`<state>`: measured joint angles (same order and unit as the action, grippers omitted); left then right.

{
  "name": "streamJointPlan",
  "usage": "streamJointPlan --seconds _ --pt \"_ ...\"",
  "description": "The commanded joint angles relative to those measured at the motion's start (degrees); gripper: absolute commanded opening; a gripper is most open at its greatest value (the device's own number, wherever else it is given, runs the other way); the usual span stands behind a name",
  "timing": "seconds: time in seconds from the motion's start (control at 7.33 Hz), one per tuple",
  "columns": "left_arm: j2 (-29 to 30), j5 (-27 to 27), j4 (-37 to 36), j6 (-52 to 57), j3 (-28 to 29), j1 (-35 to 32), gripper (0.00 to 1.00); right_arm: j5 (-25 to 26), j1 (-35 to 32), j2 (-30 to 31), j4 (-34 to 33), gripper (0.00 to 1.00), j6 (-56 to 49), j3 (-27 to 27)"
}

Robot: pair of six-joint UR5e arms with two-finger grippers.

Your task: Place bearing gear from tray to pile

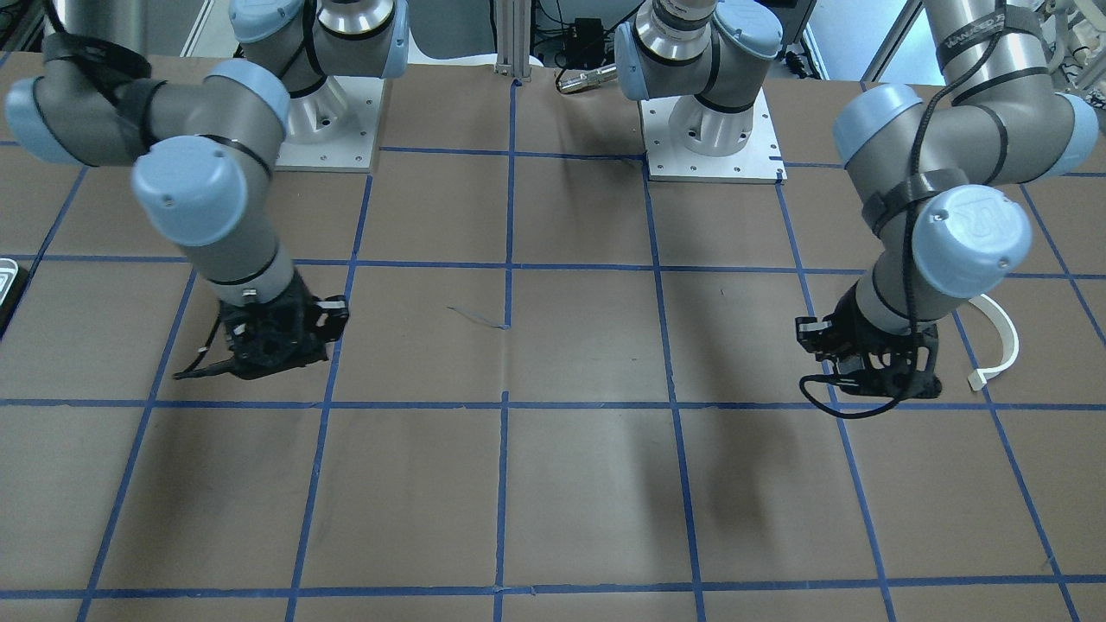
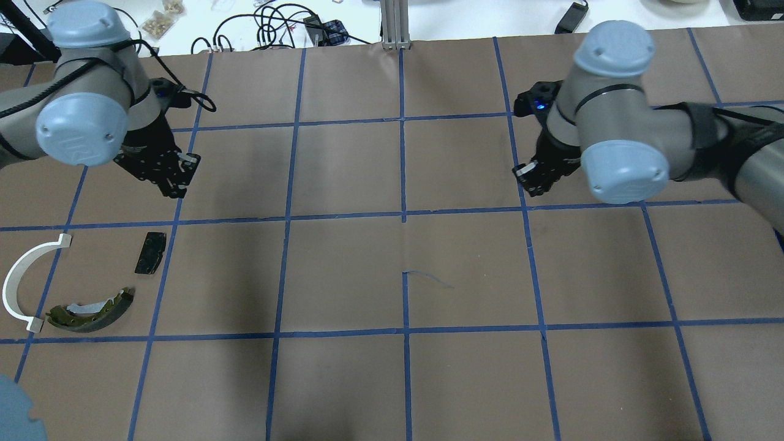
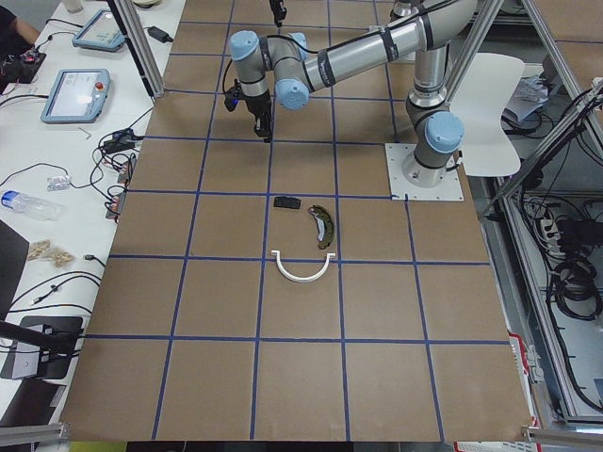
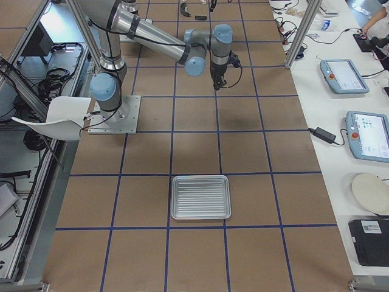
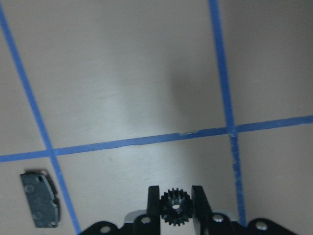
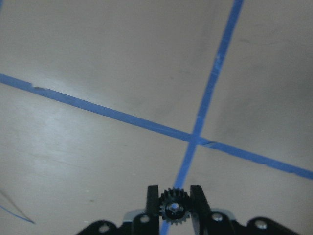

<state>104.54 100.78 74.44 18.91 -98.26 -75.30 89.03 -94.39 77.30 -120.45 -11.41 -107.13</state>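
The bearing gear shows in no view on the table or tray. The ribbed metal tray (image 4: 200,177) lies bare; its corner (image 1: 7,283) peeks in at the front view's edge. The pile holds an olive brake shoe (image 2: 92,311), a black pad (image 2: 150,252) and a white arc (image 2: 18,288). My left gripper (image 2: 174,180) hovers just beyond the pile, fingers close together. My right gripper (image 2: 534,184) hangs over bare paper, likewise shut. Each wrist view (image 5: 175,196) (image 6: 173,196) shows an identical small toothed wheel between the fingers, a gear held by the gripper.
Brown paper with a blue tape grid covers the table (image 2: 404,275). Both arm bases (image 1: 713,138) stand at the robot's side. Tablets and cables (image 4: 343,76) lie on a white bench past the table's far edge.
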Motion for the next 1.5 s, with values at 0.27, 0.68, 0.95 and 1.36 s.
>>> streamJointPlan --seconds 0.27,0.68,0.95,1.36 --pt "1.72 0.21 -9.11 14.29 -7.27 15.43 0.0 -0.61 -24.49 -10.2 -11.35 0.19 33.97 0.51" --pt "3.12 0.3 -19.39 15.98 -14.13 15.71 0.0 -0.79 -27.43 -13.05 -14.55 1.0 36.55 2.54" --pt "4.18 0.21 -21.44 15.98 -14.85 15.88 0.0 -2.36 -21.58 -12.53 -12.63 1.0 35.59 4.55" --pt "4.88 0.3 -21.53 16.24 -14.85 17.73 0.0 -2.37 -4.64 -4.21 1.67 1.0 23.91 8.51"
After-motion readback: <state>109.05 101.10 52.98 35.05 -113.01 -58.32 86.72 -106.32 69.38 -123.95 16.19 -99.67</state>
